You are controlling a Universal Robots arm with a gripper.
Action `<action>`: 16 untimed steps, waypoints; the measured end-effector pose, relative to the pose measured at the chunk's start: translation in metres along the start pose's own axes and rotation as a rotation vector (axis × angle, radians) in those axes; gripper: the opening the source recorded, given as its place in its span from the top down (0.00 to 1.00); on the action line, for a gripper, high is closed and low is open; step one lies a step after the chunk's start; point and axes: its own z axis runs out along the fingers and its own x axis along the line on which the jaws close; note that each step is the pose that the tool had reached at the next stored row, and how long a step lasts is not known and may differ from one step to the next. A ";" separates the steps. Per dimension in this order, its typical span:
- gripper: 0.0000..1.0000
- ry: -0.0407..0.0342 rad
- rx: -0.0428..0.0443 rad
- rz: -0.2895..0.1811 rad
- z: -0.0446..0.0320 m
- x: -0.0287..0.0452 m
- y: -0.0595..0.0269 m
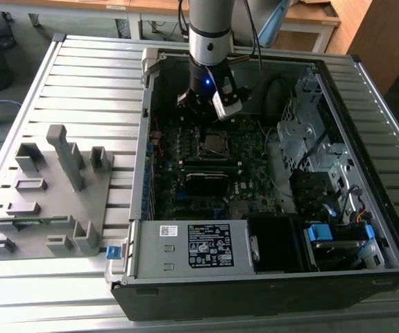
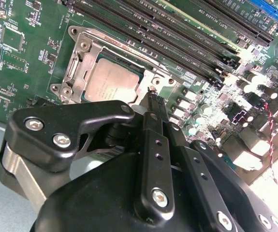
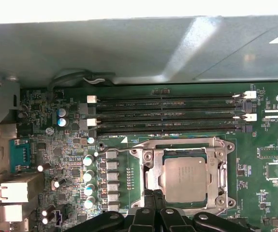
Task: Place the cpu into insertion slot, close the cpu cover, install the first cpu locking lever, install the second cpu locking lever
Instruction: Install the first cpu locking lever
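Note:
The cpu (image 3: 184, 179) lies flat in the insertion slot (image 3: 219, 200) on the green motherboard, its dull silver top showing in both wrist views (image 2: 110, 79). The silvery cpu cover (image 3: 151, 174) lies down around it, framing the chip (image 2: 151, 77). My gripper (image 3: 153, 199) is shut with nothing between its fingers. Its black fingertips (image 2: 153, 99) stand together right at the socket's edge, beside the cover's rim. In the exterior view the gripper (image 1: 206, 104) hangs low inside the open computer case, just behind the socket (image 1: 216, 143). A thin metal locking lever (image 3: 112, 151) runs along the socket's side towards the memory slots.
Long black memory slots (image 3: 168, 115) run beside the socket, and a row of capacitors (image 3: 88, 174) stands close to it. The grey case wall (image 3: 129, 48) rises behind the board. A power supply (image 1: 199, 246) and drive cage (image 1: 303, 139) fill the case; a grey fixture tray (image 1: 46, 201) lies at the exterior view's left.

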 end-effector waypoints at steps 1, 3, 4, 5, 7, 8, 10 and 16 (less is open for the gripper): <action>0.90 0.0000 0.0000 0.000 0.0000 0.0007 -0.0001; 0.90 -0.0001 -0.0001 0.000 0.0000 0.0029 -0.0002; 0.90 0.0000 0.0000 0.000 0.0000 0.0042 -0.0002; 0.90 -0.0001 -0.0001 0.000 0.0001 0.0056 -0.0002; 0.90 0.0000 0.0000 0.000 0.0002 0.0085 -0.0003; 0.90 0.0000 0.0000 0.000 0.0003 0.0097 -0.0003; 0.90 0.0000 0.0000 0.000 0.0003 0.0105 -0.0003; 0.90 0.0000 0.0000 0.000 -0.0054 0.0104 -0.0005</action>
